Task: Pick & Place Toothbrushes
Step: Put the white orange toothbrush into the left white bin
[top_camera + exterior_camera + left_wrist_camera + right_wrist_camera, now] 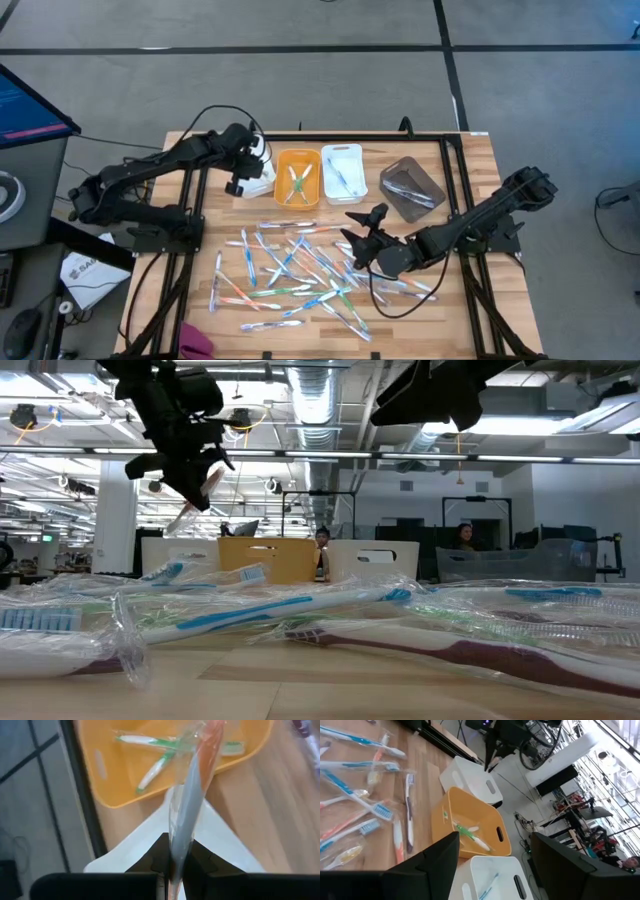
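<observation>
1. Lying nearest in the low view, wrapped toothbrushes (300,610) sprawl across the wooden table (470,310); one blue-and-white brush and one dark maroon-handled brush sit at the front, and no lettering on their clear wrappers can be read
2. Hovering over the right side of the pile, the right gripper (358,232) has its fingers spread wide with nothing between them
3. Farther back, the left gripper (240,180) is pinched shut on a wrapped orange-pink toothbrush (192,795), raised above the table just beside the orange bin
4. Behind the pile stand an orange bin (297,177) with green-and-white brushes inside, a white bin (342,172) with a blue brush inside, and a grey bin (412,188) with at least one wrapped toothbrush inside; another white bin (470,780) stands beside the orange one, under the left gripper
5. Beyond the table, two people sit at desks in the room; no signs there are legible
</observation>
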You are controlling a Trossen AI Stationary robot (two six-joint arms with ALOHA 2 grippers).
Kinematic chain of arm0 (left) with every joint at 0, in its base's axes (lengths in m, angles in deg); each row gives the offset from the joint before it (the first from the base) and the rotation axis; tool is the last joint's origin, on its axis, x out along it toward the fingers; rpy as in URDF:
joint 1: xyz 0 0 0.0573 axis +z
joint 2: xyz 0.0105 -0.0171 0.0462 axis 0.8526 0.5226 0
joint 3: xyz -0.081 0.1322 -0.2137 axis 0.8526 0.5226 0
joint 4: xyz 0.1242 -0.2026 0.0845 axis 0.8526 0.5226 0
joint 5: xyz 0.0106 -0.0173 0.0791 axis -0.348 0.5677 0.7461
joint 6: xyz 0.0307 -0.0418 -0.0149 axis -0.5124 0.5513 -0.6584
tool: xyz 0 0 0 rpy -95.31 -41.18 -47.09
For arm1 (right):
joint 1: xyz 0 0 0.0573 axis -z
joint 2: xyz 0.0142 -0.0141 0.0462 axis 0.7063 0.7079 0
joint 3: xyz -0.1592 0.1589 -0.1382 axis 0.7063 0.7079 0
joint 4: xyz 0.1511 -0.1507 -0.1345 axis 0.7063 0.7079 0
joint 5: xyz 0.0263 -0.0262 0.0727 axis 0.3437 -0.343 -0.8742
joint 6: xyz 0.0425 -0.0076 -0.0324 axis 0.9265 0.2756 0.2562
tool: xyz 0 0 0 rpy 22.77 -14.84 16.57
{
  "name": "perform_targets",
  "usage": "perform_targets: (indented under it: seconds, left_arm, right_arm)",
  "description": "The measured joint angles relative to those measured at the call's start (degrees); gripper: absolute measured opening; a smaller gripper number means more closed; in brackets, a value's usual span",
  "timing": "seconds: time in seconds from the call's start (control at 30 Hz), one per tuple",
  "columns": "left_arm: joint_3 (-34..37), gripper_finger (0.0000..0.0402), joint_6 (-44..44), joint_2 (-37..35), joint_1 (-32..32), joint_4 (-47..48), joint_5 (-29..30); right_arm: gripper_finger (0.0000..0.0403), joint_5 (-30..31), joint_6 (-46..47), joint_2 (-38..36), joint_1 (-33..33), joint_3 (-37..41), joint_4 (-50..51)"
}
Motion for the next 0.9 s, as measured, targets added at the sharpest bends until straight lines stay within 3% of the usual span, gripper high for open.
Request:
perform_targets:
  seconds: [0.43,0.6,0.9]
  left_arm:
    - [0.0,0.0024,0.0,6.5,1.7,-0.6,0.9]
    - [0.0,0.0030,-0.1,8.6,1.9,-0.4,5.4]
    - [0.0,0.0029,0.0,9.5,3.6,-0.5,4.9]
  right_arm:
    - [0.0240,0.0,2.3,0.0,0.3,0.0,2.0]
    - [0.0240,0.0,2.4,0.0,0.3,0.0,2.0]
    - [0.0240,0.0,3.6,0.0,0.3,0.0,2.0]
